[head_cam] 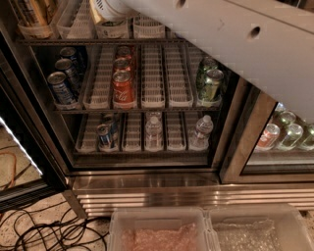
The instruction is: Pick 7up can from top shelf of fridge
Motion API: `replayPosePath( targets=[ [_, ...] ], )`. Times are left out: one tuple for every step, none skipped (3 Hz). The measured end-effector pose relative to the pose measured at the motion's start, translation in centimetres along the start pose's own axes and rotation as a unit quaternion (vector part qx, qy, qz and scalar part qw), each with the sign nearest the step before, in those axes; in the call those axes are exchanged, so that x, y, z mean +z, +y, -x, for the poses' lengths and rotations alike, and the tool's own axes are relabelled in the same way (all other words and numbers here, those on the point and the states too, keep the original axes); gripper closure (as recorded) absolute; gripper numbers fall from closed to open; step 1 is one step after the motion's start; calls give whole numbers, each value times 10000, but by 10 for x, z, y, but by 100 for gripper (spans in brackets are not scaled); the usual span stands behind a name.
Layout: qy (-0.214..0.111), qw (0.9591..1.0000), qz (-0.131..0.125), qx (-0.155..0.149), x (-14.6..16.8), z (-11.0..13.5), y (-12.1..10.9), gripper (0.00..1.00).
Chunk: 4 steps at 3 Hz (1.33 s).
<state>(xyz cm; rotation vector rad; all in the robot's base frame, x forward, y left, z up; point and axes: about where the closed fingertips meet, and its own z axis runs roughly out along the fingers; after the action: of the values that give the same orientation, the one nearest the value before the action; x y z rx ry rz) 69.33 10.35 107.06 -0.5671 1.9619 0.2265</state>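
Observation:
My white arm (230, 44) stretches from the right edge up to the top left of the camera view. Its rounded wrist (105, 7) is over a white lane tray (113, 29) on the top shelf (73, 42) of the fridge (147, 181). My gripper (111, 21) is at that tray, mostly hidden behind the wrist. The 7up can is hidden; no whitish can with green lettering shows.
On the middle rack stand blue cans (61, 88), red cola cans (122, 88) and green-gold cans (211, 83). The lower rack holds water bottles (153, 130) and two cans (104, 136). Two clear bins (157, 230) and cables (44, 230) lie on the floor. A second door (284, 132) is at right.

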Motion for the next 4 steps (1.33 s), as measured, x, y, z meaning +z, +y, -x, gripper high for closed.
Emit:
replayPosePath(
  targets=[
    [-353, 9990, -265, 11, -10, 20, -12, 100],
    [-678, 9956, -643, 5, -20, 38, -33, 100],
    [-746, 9938, -824, 91, -26, 38, -46, 100],
    [-660, 9963, -523, 160, -23, 22, -31, 100]
  ],
)
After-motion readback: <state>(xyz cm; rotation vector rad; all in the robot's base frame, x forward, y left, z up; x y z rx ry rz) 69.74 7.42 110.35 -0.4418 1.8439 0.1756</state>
